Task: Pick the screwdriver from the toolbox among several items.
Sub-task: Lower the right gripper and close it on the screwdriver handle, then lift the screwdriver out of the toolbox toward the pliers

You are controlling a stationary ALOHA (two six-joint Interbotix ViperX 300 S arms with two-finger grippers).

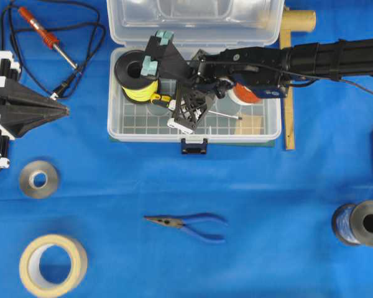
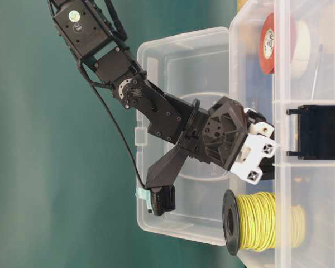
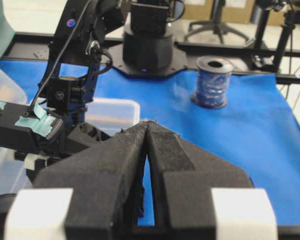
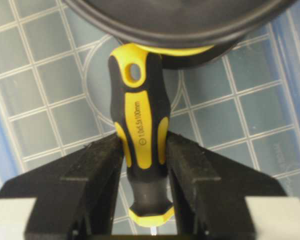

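The screwdriver (image 4: 140,135), with its yellow-and-black handle, lies on the grid floor of the clear toolbox (image 1: 193,136). Its handle end rests against the black spool of yellow wire (image 1: 137,77), and its thin shaft (image 1: 225,115) points right. My right gripper (image 4: 142,150) reaches down into the box, and both fingers press the sides of the handle near its shaft end. In the overhead view this gripper (image 1: 177,104) sits just right of the spool. An orange-red tape roll (image 1: 244,94) lies partly under the right arm. My left gripper (image 1: 65,112) rests shut and empty at the table's left edge, its tips (image 3: 147,122) touching.
The toolbox lid stands open at the back, and a dark latch (image 1: 194,146) is at the front. On the blue cloth lie a red soldering iron (image 1: 46,37), blue-handled pliers (image 1: 189,223), a masking tape roll (image 1: 53,266), a grey roll (image 1: 38,179), a blue wire spool (image 1: 360,223) and a wooden mallet (image 1: 289,93).
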